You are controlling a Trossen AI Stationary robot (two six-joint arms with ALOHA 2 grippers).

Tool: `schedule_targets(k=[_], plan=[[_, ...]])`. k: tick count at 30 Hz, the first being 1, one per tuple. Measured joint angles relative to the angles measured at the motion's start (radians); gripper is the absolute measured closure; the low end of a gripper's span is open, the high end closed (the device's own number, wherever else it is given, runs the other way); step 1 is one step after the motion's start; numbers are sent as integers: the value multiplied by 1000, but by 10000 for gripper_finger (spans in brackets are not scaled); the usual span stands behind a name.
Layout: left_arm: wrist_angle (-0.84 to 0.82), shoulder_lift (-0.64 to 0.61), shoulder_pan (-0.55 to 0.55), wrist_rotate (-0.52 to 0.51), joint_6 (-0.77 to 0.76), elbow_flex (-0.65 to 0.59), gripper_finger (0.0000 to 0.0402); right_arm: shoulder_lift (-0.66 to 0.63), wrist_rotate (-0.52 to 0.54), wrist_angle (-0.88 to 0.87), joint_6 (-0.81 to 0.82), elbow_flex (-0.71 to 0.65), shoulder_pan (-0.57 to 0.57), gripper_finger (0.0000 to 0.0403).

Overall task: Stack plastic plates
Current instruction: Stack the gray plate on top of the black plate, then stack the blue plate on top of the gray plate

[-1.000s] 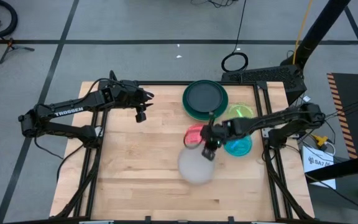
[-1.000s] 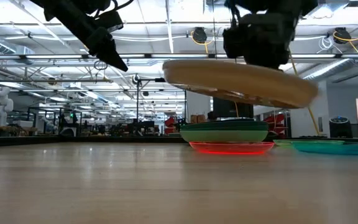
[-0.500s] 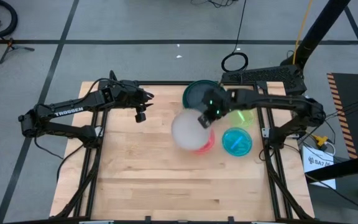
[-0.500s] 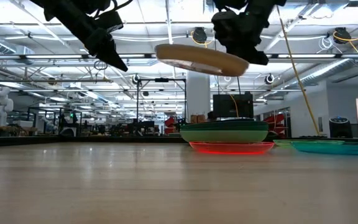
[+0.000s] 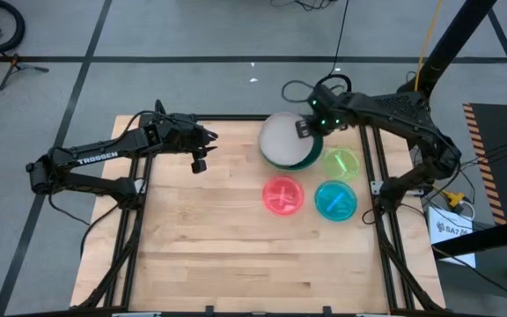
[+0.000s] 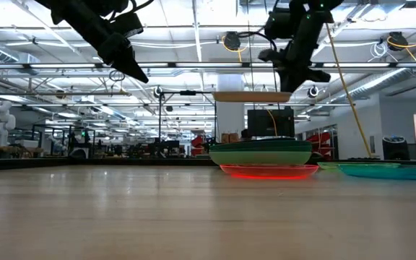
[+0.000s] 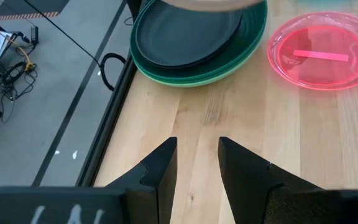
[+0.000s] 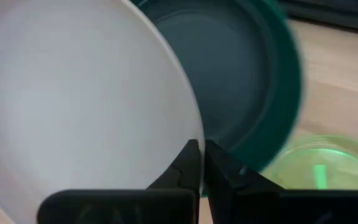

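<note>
My right gripper (image 5: 307, 129) (image 8: 199, 149) is shut on the frosted white plate (image 5: 280, 138) (image 6: 250, 96) and carries it level in the air above the stack of dark green plates (image 5: 310, 158) (image 6: 260, 152). A black plate (image 7: 188, 31) lies on top of that stack. The pink plate (image 5: 282, 195), the blue plate (image 5: 335, 200) and the yellow-green plate (image 5: 341, 163) lie flat on the table. My left gripper (image 5: 199, 164) (image 7: 197, 149) hangs open above the table's far left part and touches nothing. My right gripper pinches the white plate's rim (image 8: 191, 134) on its right-hand side (image 5: 299, 134) between both fingers, at their free ends. The fingers slant down at it from the table's right and far side. The plate is lifted clear and sits about level over the stack.
The wooden table (image 5: 209, 238) shows bare wood across its left and near parts. A dark frame rail (image 5: 139, 202) runs along its edges. Cables and a black ring (image 5: 332, 87) lie on the floor beyond the far edge.
My right gripper has carried the white plate from the middle of the table, near the pink plate, toward the far edge and over the green stack. The plate was tilted a second ago and now hangs level. The pink plate, covered before, shows fully.
</note>
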Motion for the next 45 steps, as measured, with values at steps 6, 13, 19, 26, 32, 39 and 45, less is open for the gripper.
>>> schedule_targets(k=[6, 13, 19, 26, 32, 39, 45], plan=[[0, 0, 0, 0, 1, 0, 277, 32, 31, -30, -24, 0, -93, 402], [0, 0, 0, 0, 1, 0, 277, 106, 56, -23, -66, 0, -146, 399], [0, 0, 0, 0, 2, 0, 277, 140, 74, -16, -87, 0, -165, 398], [1, 0, 0, 0, 2, 0, 277, 151, 108, -6, -113, 0, -167, 396], [1, 0, 0, 0, 2, 0, 277, 152, 106, 4, -122, 0, -166, 383], [1, 0, 0, 0, 2, 0, 277, 152, 105, 3, -110, 0, -166, 350], [1, 0, 0, 0, 2, 0, 277, 152, 104, 3, -109, 0, -166, 320]])
